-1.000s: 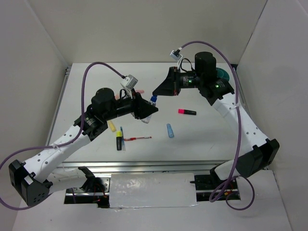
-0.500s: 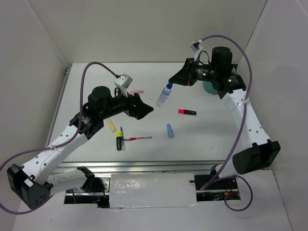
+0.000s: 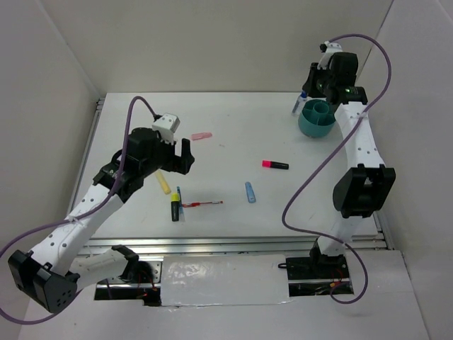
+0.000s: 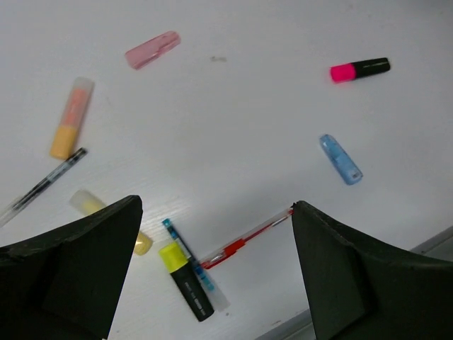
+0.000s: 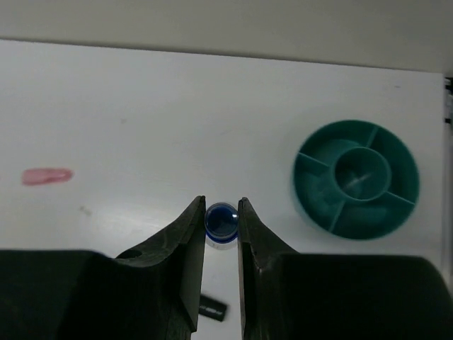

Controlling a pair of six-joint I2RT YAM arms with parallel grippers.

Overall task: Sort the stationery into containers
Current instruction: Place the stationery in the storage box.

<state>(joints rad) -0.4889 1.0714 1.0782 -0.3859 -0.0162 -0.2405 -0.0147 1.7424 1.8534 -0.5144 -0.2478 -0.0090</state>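
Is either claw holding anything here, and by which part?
The right claw pinches a clear bottle by its blue cap; the left claw is open and empty.

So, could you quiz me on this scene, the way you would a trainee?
1. True or false: the right gripper is shut on a blue-capped clear bottle.
2. What colour is the organiser cup? A) red B) teal C) yellow
3. Fill in the blank: the left gripper, above the scattered pens, holds nothing and its jaws are ___.
Key: 1 true; 2 B; 3 open.
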